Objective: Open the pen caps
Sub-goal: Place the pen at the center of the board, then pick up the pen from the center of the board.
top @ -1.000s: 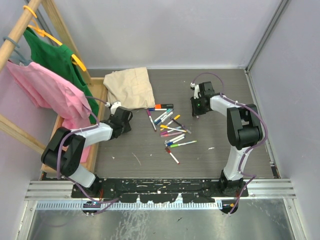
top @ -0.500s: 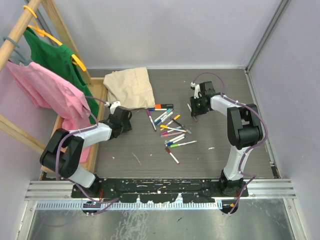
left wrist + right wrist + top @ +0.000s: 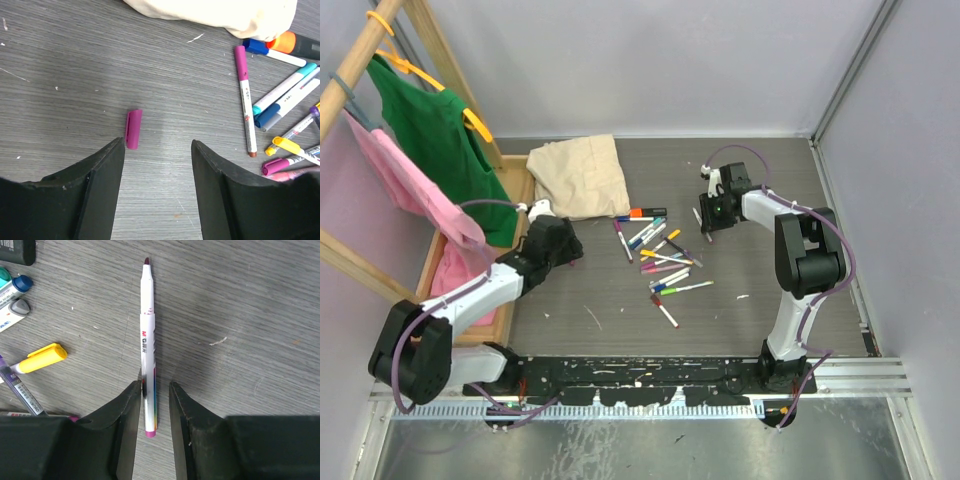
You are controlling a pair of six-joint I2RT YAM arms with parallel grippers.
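Note:
In the left wrist view a loose purple pen cap (image 3: 133, 129) lies on the grey table just ahead of my left finger. My left gripper (image 3: 157, 142) (image 3: 565, 243) is open with nothing between its fingers. To its right are several capped pens (image 3: 287, 95) and one white pen (image 3: 246, 105) with a purple cap and a red-brown end. My right gripper (image 3: 154, 384) (image 3: 710, 215) is low over the table, open a little. An uncapped white pen (image 3: 148, 330) lies between its fingers, against the left one and apart from the right one. A yellow pen cap (image 3: 46, 356) sits to its left.
The pile of pens (image 3: 660, 255) lies between the arms. A thick black marker with an orange cap (image 3: 642, 212) lies by a beige cloth (image 3: 578, 175) at the back. On the left a wooden rack (image 3: 350, 70) holds green and pink garments (image 3: 435, 205).
My left gripper has opened wider and has risen. The pink garment has shifted. My right gripper has opened slightly around the uncapped pen.

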